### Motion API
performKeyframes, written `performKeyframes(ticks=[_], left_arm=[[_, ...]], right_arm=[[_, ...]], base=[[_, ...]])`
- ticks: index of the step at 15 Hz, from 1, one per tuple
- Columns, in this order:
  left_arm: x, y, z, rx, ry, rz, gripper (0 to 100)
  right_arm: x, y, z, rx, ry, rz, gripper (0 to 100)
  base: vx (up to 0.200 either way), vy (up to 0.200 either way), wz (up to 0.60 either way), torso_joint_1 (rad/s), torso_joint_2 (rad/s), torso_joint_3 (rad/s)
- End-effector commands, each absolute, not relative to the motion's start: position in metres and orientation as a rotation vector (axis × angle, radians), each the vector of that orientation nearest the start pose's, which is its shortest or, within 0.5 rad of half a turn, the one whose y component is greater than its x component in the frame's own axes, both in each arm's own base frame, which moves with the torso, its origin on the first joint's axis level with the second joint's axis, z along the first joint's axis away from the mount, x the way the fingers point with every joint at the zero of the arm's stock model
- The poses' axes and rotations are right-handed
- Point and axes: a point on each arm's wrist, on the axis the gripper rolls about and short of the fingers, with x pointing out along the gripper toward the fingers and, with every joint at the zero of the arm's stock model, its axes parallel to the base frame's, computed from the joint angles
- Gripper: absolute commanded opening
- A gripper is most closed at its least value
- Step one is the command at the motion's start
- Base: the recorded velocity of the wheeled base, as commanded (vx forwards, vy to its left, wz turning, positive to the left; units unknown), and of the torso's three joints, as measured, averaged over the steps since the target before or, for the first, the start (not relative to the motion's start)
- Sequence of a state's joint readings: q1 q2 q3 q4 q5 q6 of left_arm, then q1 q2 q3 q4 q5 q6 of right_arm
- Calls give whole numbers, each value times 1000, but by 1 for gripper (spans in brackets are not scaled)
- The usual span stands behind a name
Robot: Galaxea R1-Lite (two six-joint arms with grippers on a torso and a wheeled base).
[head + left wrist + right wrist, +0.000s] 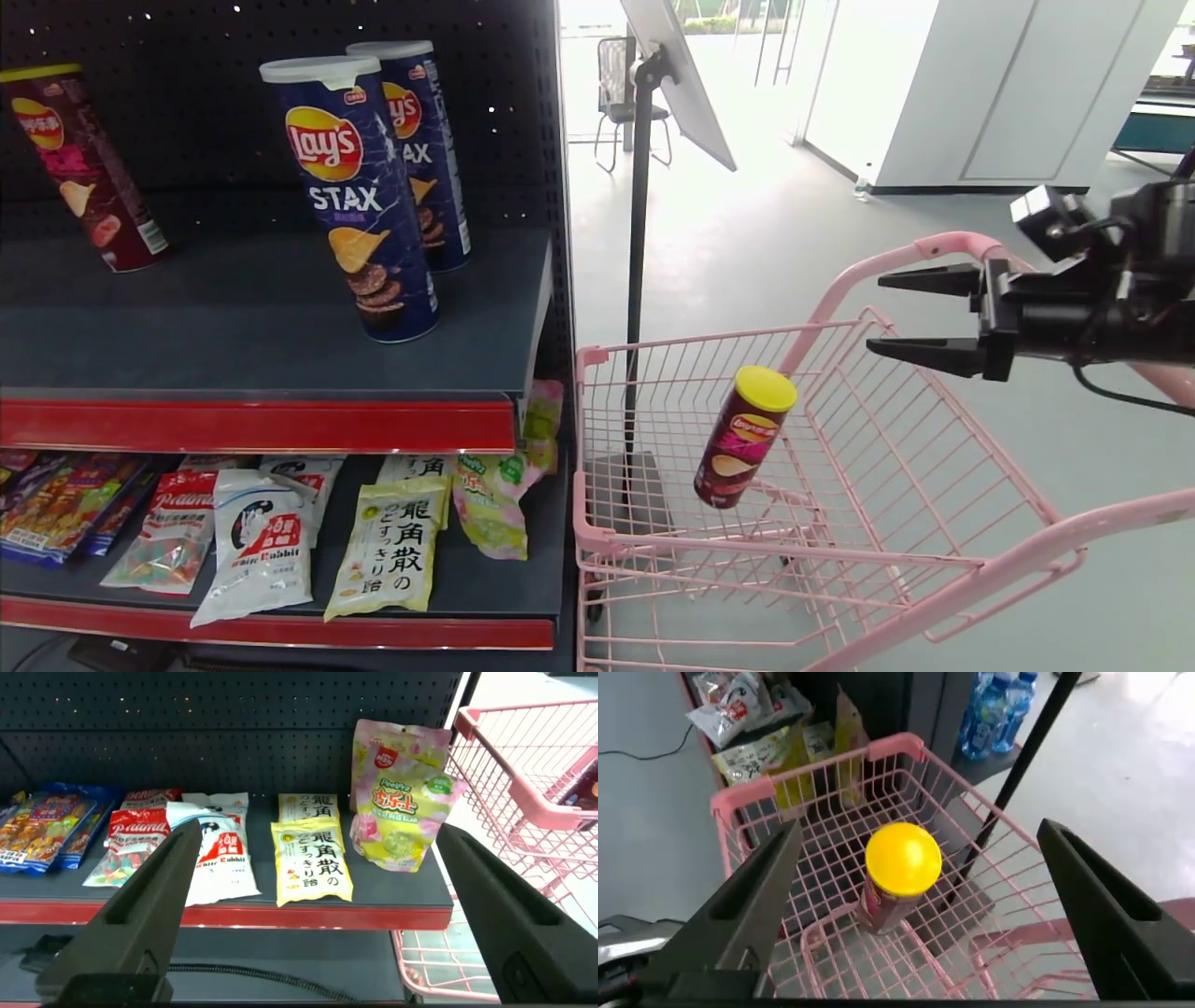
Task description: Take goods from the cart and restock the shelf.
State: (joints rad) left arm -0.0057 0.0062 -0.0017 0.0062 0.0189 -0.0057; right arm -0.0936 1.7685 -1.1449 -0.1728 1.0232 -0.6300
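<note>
Grey floor (747,233), smooth, wide open beyond cart (709,341); bright hall behind. Dark pegboard shelf (233,317) at left, right edge just beside cart's near-left corner. Thin pole stand (639,280) between them, further back. Upper board: free room front, centre and right; red strip along front edge. Cart basket open on top, wire walls all round.

Counts:
- Upper board: three cans. Two blue cans (359,201), one behind the other, close together. One maroon can (84,168) far left, well apart.
- Cart: one yellow-lidded can (744,437), standing on end mid-basket.
- Lower board: two yellow bags (311,859), two white bags (220,854), two red-white bags (135,840), two pink-green bags (397,793) propped upright at right end. Blue packs (47,831) far left, number unclear.

Right pincer (878,313) above cart, up and right of yellow-lidded can, fingers apart, empty. Left pincer (318,831) facing lower board, fingers apart, empty.
</note>
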Motion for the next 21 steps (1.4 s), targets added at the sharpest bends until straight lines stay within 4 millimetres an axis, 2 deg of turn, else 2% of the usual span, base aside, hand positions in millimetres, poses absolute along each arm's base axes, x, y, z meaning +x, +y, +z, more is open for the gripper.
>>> performKeyframes(ticks=[1,2,3,4,5,8,10,12,15,17,21], left_arm=[[-22,1,75,-6,12,14,100],[-22,1,75,-6,12,14,100],[-22,1,76,-6,11,14,100],[-22,1,75,-6,12,12,100],[-22,1,75,-6,12,12,100],[-22,1,75,-6,12,14,100],[-22,1,75,-6,12,12,100],[-22,1,75,-6,12,12,100],[-22,1,75,-6,12,12,100],[-22,1,76,-6,11,12,100],[-22,1,75,-6,12,12,100]], right_arm=[[368,-16,154,-256,217,1027,100],[368,-16,154,-256,217,1027,100],[380,-16,131,-225,263,1038,100],[383,-15,125,-219,276,1042,100],[390,-14,110,-199,309,1048,100],[404,-16,90,-183,336,1049,100],[406,-15,81,-178,356,1049,100],[410,-9,63,-173,392,1061,100],[412,4,48,-172,431,1081,100],[413,20,42,-171,443,1118,100],[423,54,42,-195,426,1182,100]], base=[[0,0,0,0,0,0],[0,0,0,0,0,0],[0,0,0,0,0,0],[0,0,0,0,0,0],[0,0,0,0,0,0],[0,0,0,0,0,0],[0,0,0,0,0,0],[0,0,0,0,0,0],[0,0,0,0,0,0],[0,0,0,0,0,0],[0,0,0,0,0,0]])
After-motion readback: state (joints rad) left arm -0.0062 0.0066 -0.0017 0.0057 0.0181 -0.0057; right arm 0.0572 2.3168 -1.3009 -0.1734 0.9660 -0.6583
